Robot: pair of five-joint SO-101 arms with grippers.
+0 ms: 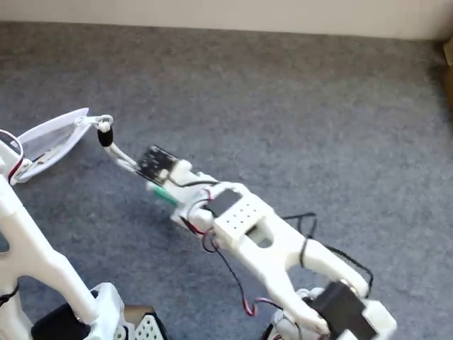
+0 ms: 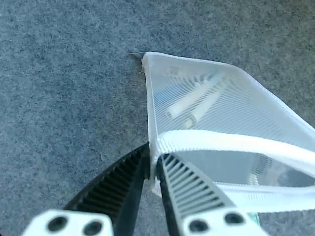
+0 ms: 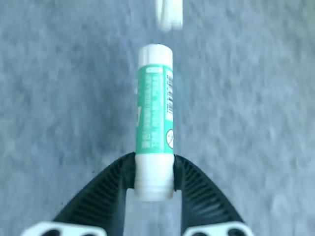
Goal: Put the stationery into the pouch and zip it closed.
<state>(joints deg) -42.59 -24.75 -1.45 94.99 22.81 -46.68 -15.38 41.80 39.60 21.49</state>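
A white mesh pouch [image 1: 49, 138] is held up at the far left, its mouth gaping. My left gripper [image 2: 152, 156] is shut on the pouch [image 2: 221, 98] at its corner seam, by the white zip tape. Pale pens [image 2: 197, 101] show through the mesh. My right gripper [image 3: 153, 160] is shut on the base of a green glue stick [image 3: 154, 113] with white ends, pointing at a white ring [image 3: 169, 14]. From above, the glue stick [image 1: 164, 194] shows green under the right arm's wrist, right of the pouch. The ring [image 1: 105, 122] hangs at the pouch's right tip.
Grey carpet covers the whole work surface. A pale wall strip [image 1: 226, 14] runs along the far edge and a brown object [image 1: 449, 71] sits at the far right. Loose cables [image 1: 233, 276] trail along the right arm. The left arm's base [image 1: 106, 312] is at the near left.
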